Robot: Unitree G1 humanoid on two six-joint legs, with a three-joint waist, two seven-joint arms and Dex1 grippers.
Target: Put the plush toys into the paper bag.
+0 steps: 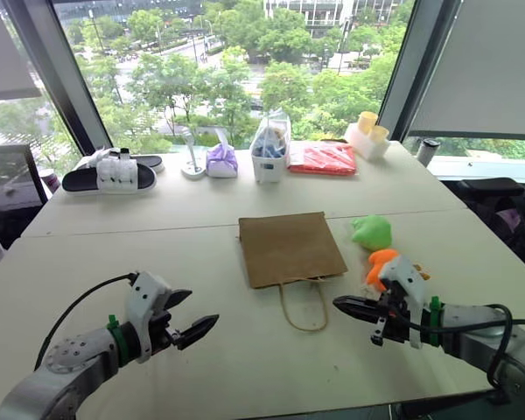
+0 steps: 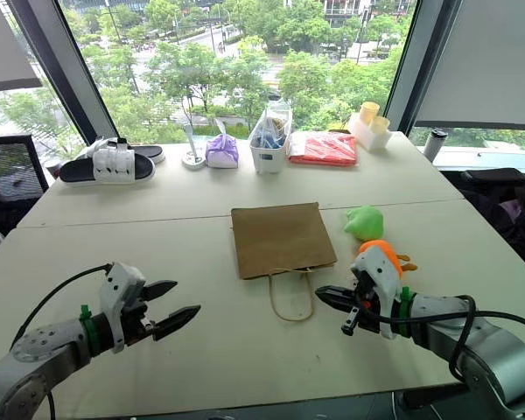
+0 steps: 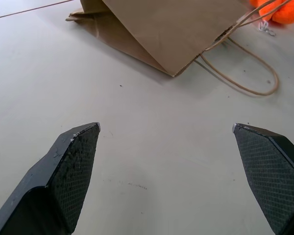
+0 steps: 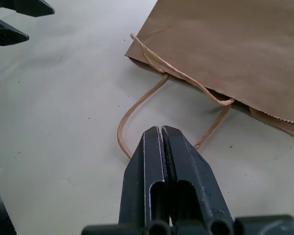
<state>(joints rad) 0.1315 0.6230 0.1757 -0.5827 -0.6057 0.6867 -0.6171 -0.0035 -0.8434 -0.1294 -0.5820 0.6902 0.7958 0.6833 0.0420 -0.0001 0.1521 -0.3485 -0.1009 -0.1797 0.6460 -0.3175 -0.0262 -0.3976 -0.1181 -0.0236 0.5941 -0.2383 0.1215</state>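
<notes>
**Facing a Window, a Pale Counter With the Bag Lying Flat**

Stretching away from the robot, a wide off-white counter [image 1: 201, 262] ran to a wall of tall windows [image 1: 236, 61] that looked out on green treetops and a road, with dark frames slanting at either side and pale blinds in the upper corners. A thin seam crossed the counter from left to right, just beyond the paper bag [image 1: 289, 248].

The paper bag lay flat in the middle of the counter, its mouth toward the near edge and its twisted-cord handles looped out on the bare surface. To its right lay the plush toys: the light green one [image 1: 372, 231] farther off, the orange one [image 1: 381, 262] nearer, close beside each other and both outside the bag.

Along the far edge stood a row of other things: a black sandal with white straps [image 1: 109, 178] at the left, a purple cloth bundle [image 1: 221, 160], a clear plastic bag [image 1: 270, 149] with blue contents, a flat red packet [image 1: 322, 157], and a white holder with yellow cups [image 1: 367, 136] at the right.

The left pincer [image 1: 194, 317] hovered over the near left of the counter, its black fingers spread wide and empty. The right pincer [image 1: 343, 305] hovered at the near right, fingers pressed together on nothing, its tip just beside the handle loop and in front of the orange toy.
</notes>
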